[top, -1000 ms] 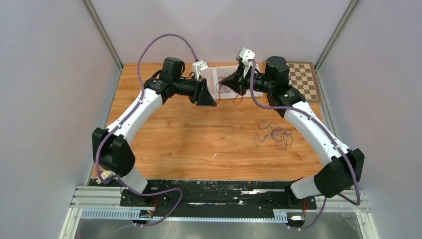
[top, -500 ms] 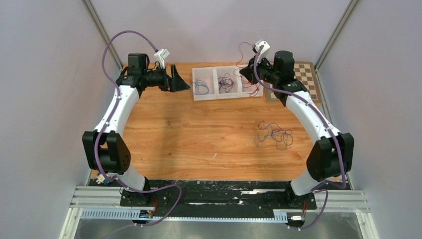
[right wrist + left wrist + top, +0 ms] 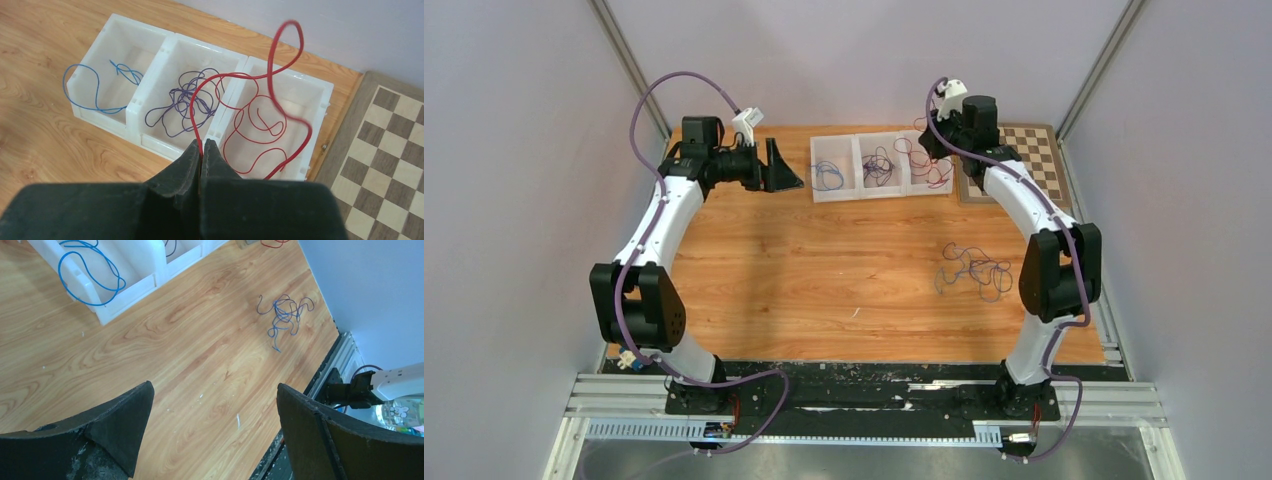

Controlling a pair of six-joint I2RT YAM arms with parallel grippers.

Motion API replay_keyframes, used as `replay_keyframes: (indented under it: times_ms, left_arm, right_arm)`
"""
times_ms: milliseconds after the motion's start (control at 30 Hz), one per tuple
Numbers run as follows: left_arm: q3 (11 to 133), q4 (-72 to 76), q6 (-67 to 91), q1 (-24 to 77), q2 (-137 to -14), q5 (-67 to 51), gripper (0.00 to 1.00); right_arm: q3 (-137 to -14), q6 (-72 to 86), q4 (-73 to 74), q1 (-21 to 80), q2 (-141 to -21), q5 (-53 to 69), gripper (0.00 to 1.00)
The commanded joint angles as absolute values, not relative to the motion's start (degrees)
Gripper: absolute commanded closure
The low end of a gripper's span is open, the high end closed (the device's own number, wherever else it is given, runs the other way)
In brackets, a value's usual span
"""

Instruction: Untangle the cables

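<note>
You're pinching the red cable in your right gripper over the tray, your left gripper gaping empty, a tangle lying on the table.

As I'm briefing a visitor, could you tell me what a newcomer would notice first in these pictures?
The red cable, pinched in the shut right gripper, loops above the three-compartment bin at the far edge. A tangle of blue and purple cables lies on the table right of centre, and the left gripper hangs open left of the bin.
</note>
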State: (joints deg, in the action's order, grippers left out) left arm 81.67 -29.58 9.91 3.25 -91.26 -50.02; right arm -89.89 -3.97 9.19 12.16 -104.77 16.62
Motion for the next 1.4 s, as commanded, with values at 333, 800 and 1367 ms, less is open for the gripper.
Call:
replay_keyframes:
  times_ms: [333, 800, 1367]
  left_arm:
    - [81.0, -27.8, 8.1, 2.1, -90.7, -52.1, 0.0]
    - [80.7, -28.5, 5.7, 0.7, -91.3, -52.9, 0.0]
    - [80.9, -29.7, 4.1, 0.8, -91.4, -52.2, 0.0]
  right_arm:
    - [-99.2, -3.5, -12.5, 9.8, -117.7, 26.4, 1.0]
    - [-80.0, -9.9, -21.4, 7.9, -111.9, 29.2, 0.27]
    - [-91.6, -6.6, -2.3, 5.9, -110.7, 29.1, 0.43]
